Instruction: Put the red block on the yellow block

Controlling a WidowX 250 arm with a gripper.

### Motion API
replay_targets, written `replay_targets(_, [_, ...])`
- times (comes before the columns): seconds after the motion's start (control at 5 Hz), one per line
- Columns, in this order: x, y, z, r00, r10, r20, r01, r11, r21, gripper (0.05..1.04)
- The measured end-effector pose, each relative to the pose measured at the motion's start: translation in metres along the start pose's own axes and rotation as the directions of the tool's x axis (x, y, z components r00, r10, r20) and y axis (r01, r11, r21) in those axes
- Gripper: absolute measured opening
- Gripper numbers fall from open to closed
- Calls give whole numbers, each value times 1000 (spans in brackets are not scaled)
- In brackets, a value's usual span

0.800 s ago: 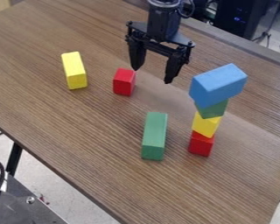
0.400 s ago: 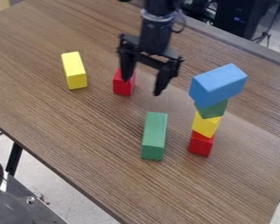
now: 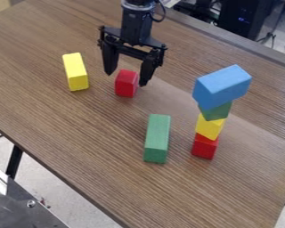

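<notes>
The black gripper point(image 3: 127, 79) hangs open over the upper middle of the table, its two fingers spread to either side of the small red block point(image 3: 126, 83) as seen from the camera. Whether it is above or behind the block is hard to tell; nothing is held. The red block rests on the wood. To its left lies a longer yellow block point(image 3: 76, 71). Another yellow block point(image 3: 209, 128) is part of a stack at the right, sitting on a second red block point(image 3: 204, 146).
A green block point(image 3: 157, 138) lies on the table point(image 3: 97, 151) below the middle. The right-hand stack carries a green block point(image 3: 215, 111) and, on top, a large tilted blue block point(image 3: 221, 87).
The gripper first came down toward the camera, then shifted left and back up, from right of the small red block to around it in the view. The blocks have not moved.
</notes>
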State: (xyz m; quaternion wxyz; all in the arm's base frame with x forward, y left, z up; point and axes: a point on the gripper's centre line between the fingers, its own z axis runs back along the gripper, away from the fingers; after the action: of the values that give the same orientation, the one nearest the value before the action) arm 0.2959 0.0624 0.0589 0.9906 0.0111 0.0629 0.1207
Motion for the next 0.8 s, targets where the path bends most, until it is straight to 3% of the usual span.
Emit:
replay_targets(0.4, [14, 5, -11, 999, 40, 6, -39, 998, -58, 949])
replay_targets(0.6, [18, 5, -19, 999, 50, 7, -49, 995, -84, 691])
replay_targets(0.8, [21, 7, -19, 998, 49, 29, -47, 996, -73, 551])
